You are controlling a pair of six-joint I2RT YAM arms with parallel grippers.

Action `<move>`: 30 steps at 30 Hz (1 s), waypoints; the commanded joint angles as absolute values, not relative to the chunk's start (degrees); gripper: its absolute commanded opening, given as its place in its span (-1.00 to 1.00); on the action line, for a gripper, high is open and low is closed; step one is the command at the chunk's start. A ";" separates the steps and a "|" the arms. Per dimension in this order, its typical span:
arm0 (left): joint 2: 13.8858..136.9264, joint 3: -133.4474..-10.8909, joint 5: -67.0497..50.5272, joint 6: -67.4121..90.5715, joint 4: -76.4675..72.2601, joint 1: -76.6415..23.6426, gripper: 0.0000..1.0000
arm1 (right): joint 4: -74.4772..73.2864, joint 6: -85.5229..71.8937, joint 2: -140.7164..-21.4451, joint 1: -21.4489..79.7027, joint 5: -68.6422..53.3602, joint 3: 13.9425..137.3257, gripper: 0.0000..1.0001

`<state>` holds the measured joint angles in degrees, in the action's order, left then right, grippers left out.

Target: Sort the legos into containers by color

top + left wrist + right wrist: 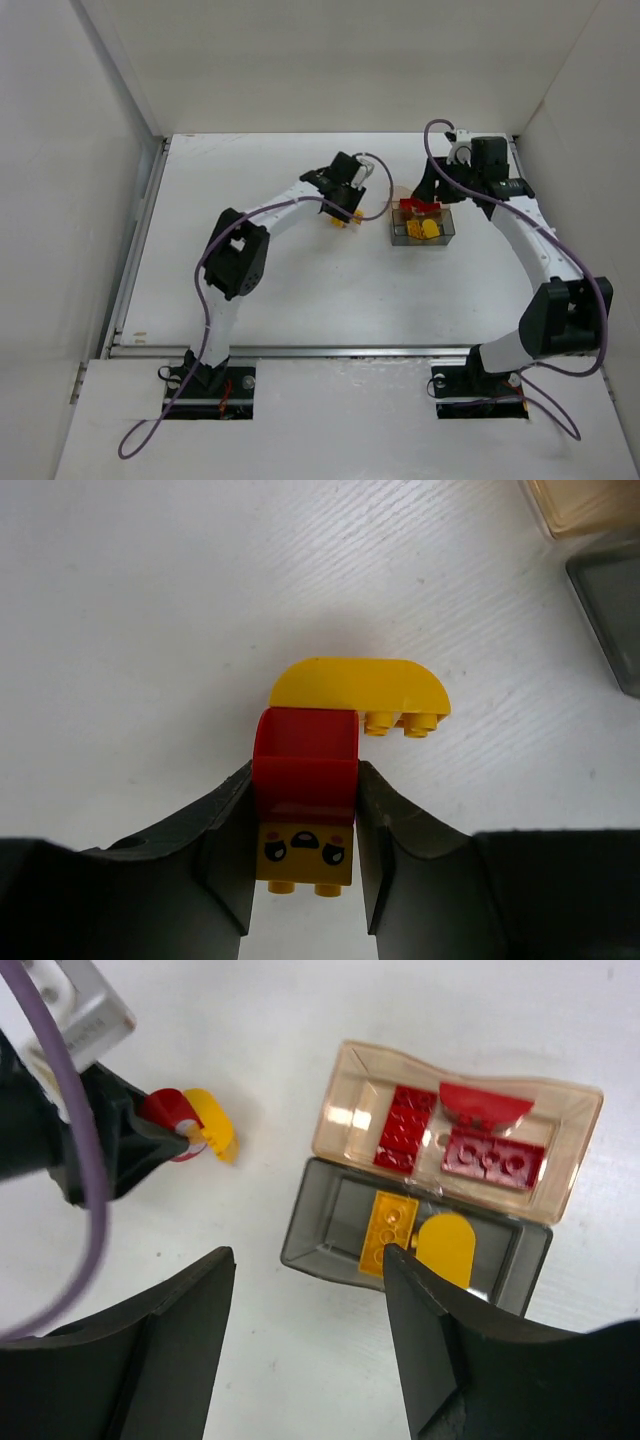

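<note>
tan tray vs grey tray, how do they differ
The tan tray is clear beige and holds only red bricks; the grey tray is smoky and holds only yellow bricks. In the top view the tan tray lies beyond the grey tray. Both are open, rectangular and touching.

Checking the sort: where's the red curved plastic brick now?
Left wrist view: red brick gripped in the left claw, beside a yellow rounded plastic brick.
</note>
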<state>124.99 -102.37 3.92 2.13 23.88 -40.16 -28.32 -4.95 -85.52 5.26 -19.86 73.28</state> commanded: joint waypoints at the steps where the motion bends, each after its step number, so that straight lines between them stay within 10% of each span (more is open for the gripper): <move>1: 111.55 -101.34 -10.78 -6.05 22.59 -35.96 -1.00 | -21.28 -0.70 -80.51 5.27 -25.48 74.27 0.34; 9: 105.91 -110.63 -28.03 -17.58 35.84 -32.96 -1.00 | -10.55 2.36 -75.94 10.27 -38.33 73.56 0.42; 14: 105.38 -114.96 -30.67 -18.28 37.79 -32.96 -1.00 | -9.40 1.67 -76.99 15.81 -37.46 75.05 1.00; 23: 104.33 -116.28 -32.60 -16.44 36.66 -32.96 -1.00 | -9.40 1.14 -78.75 22.93 -26.46 76.99 1.00; 30: 103.80 -116.28 -34.63 -15.21 36.65 -32.96 -1.00 | -9.40 1.76 -79.89 22.94 -25.40 76.99 0.20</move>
<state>106.24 -114.04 -31.86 -15.81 37.19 -32.95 -12.36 1.21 -79.64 22.59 -26.96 74.22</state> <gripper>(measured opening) 0.338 0.610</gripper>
